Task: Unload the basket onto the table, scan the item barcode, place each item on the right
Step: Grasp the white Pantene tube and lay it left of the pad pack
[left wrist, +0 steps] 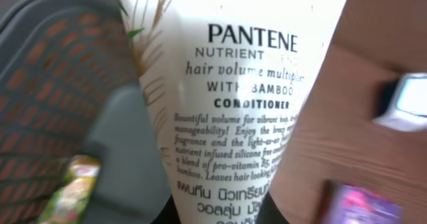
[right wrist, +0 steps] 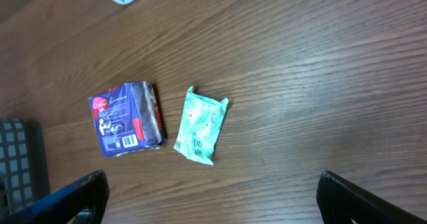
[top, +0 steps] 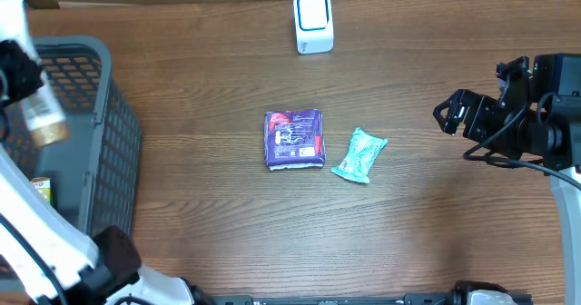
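The conditioner tube [top: 43, 116] hangs in the air at the far left of the table [top: 227, 241], over the rim of the gray mesh basket [top: 100, 142], with the left end effector [top: 25, 87] clamped together on it. From overhead the tube is only a pale, blurred shape with a tan end below the dark wrist. The left wrist view fills in the rest: a white tube printed "PANTENE", "hair volume multiplier with bamboo", "CONDITIONER", with small paragraph text below. The tube fills most of that frame and the fingertips show on both sides of it at the bottom edge. No barcode can be made out on the face that shows.

Inside the basket lies a yellow-green packet [left wrist: 70, 191], blurred in the left wrist view and only a corner of it overhead.

The white scanner [top: 313, 22] stands at the far edge of the table, well apart from the tube. The left wrist view catches it blurred at the right edge.

At the table's middle lie a purple packet [top: 293, 139] and, just beside it to the right, a crumpled teal packet [top: 360, 153]. The right wrist view alone shows a barcode on the purple one's lower part.

The right end effector [top: 447, 116] hovers at the right side with its fingers [right wrist: 73, 197] spread wide apart and nothing between them.
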